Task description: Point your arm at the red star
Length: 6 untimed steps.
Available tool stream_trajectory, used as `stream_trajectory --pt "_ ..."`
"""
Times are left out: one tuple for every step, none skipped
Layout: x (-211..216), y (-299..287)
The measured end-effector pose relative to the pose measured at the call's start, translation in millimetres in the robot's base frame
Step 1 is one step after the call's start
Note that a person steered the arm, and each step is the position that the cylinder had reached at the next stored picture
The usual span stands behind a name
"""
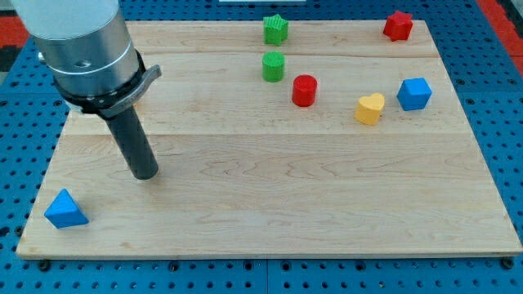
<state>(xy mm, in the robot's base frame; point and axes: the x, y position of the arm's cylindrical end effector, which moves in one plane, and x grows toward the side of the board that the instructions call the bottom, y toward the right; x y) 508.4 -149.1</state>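
Observation:
The red star (398,25) sits at the view's top right corner of the wooden board (270,204). My tip (146,174) rests on the board at the view's left, far from the red star, which lies well to the right and up. The closest block to my tip is a blue triangle (65,210) at the view's bottom left.
A green star (276,29) and a green cylinder (273,66) stand at the top middle. A red cylinder (304,90) is just below right of them. A yellow heart (369,108) and a blue cube (414,94) lie at the right.

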Motion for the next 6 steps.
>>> stream_trajectory --pt "-27 31" --pt "-64 63" --pt "-89 84" --pt "-118 105" --pt "-153 139" --pt "-179 177"
